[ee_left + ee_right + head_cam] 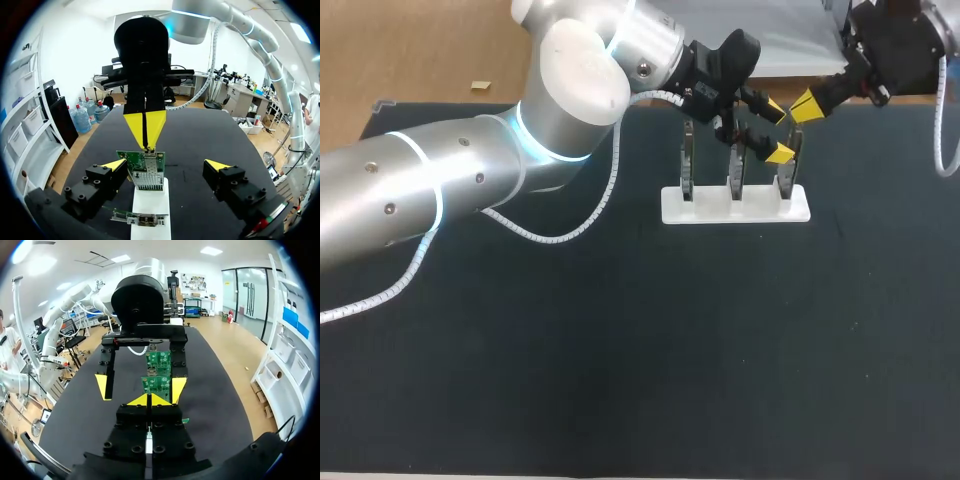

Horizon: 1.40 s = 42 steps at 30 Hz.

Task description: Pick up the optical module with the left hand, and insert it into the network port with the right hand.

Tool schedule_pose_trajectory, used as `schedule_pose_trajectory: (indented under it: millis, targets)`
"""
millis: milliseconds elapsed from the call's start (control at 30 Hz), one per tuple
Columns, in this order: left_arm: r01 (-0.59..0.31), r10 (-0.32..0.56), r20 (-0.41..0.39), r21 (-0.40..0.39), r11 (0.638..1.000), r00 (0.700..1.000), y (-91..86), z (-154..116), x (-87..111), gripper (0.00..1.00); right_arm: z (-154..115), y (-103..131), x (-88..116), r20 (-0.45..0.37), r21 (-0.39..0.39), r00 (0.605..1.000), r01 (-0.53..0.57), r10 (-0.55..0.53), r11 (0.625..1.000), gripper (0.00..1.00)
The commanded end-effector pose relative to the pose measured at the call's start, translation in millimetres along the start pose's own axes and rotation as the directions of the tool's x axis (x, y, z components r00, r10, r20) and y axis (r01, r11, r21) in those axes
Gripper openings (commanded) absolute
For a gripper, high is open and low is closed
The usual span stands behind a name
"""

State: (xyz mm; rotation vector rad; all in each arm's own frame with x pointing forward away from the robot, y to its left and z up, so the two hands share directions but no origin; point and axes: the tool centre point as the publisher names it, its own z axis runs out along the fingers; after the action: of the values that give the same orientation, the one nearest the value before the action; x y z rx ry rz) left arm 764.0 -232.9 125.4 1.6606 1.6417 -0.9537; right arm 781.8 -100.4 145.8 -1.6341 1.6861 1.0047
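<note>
Left wrist view: left gripper (166, 164) wide around the board (145, 166), on a stand (150, 201) by the tabletop's far edge. Right gripper (145, 142) pinched tight atop it. Module hidden; likely light, stiff: hold sides.

Three circuit boards (687, 165) upright in rack (710, 208) on table (620, 350).

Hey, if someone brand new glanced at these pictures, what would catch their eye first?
First, the big silver left arm, which reaches across the dark table. Its open left gripper has a finger on either side of one of the upright green circuit boards in a white stand. Facing it, the right gripper has its bright yellow tips pressed together right at a board's top edge.
</note>
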Motion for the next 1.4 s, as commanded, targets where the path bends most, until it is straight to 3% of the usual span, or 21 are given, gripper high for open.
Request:
schedule_pose_trajectory:
  millis: [33, 867, 967, 1000, 1033, 1400]
  targets:
    - [-0.001, 0.001, 0.005, -0.001, 1.000, 1.000, 0.0, -1, -0.9, 1.00, -4, 1, -3, 0.002, 0.010, 1.000, 0.006, -0.006, 1.000, 0.00]
    - [-0.047, 0.050, 0.032, -0.094, 0.994, 0.998, 4.8, -28, -23.3, 1.00, -27, 3, -12, 0.013, 0.073, 0.999, 0.047, -0.048, 0.996, 0.00]
    - [-0.050, 0.053, 0.035, -0.097, 0.994, 0.998, 4.9, -29, -25.0, 1.00, -29, 1, -14, 0.001, 0.120, 1.000, 0.031, -0.031, 0.992, 0.00]
    - [-0.050, 0.053, 0.035, -0.097, 0.994, 0.998, 4.9, -29, -25.0, 1.00, -30, 0, -14, -0.005, 0.140, 1.000, 0.016, -0.015, 0.990, 0.38]
    - [-0.050, 0.053, 0.035, -0.097, 0.994, 0.998, 4.9, -29, -25.0, 1.00, -30, 0, -14, -0.005, 0.140, 1.000, 0.016, -0.015, 0.990, 1.00]
    - [-0.050, 0.053, 0.035, -0.097, 0.994, 0.998, 4.9, -29, -25.0, 1.00, -30, 0, -14, -0.005, 0.140, 1.000, 0.016, -0.015, 0.990, 1.00]
